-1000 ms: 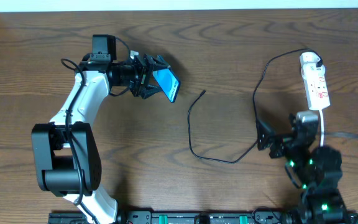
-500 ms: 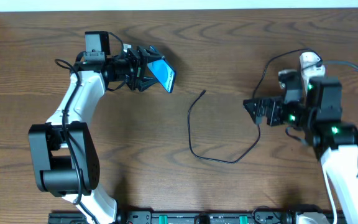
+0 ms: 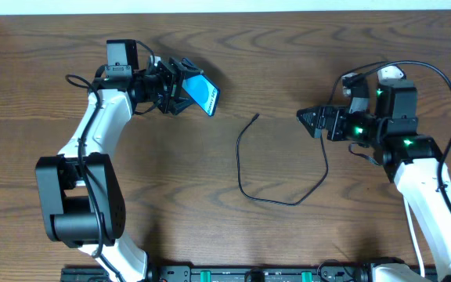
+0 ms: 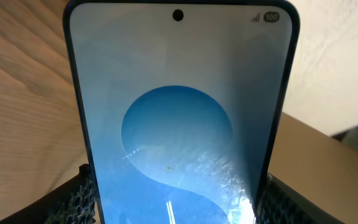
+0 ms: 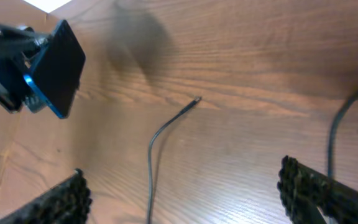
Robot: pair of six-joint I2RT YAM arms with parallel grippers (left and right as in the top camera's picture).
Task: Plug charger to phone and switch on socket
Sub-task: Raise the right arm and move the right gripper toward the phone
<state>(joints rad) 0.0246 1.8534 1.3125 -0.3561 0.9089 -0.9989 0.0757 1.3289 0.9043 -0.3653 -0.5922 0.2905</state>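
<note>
Phone (image 3: pixel 204 94): lit blue screen, clamped by its side edges in the left gripper (image 3: pixel 185 94) and held tilted off the tabletop (image 3: pixel 210 235), far left.
Charger (image 3: pixel 241 168): thin black cable lying in a loose loop mid-tabletop. Its small plug (image 3: pixel 255 117) points to the back right, past the phone, well apart from it.
Right gripper (image 3: pixel 304 119): fingers spread, empty, hovering near the plug's right.
Handling: likely light and floppy; best pinched just behind the stiff plug so the tip can be steered.
</note>
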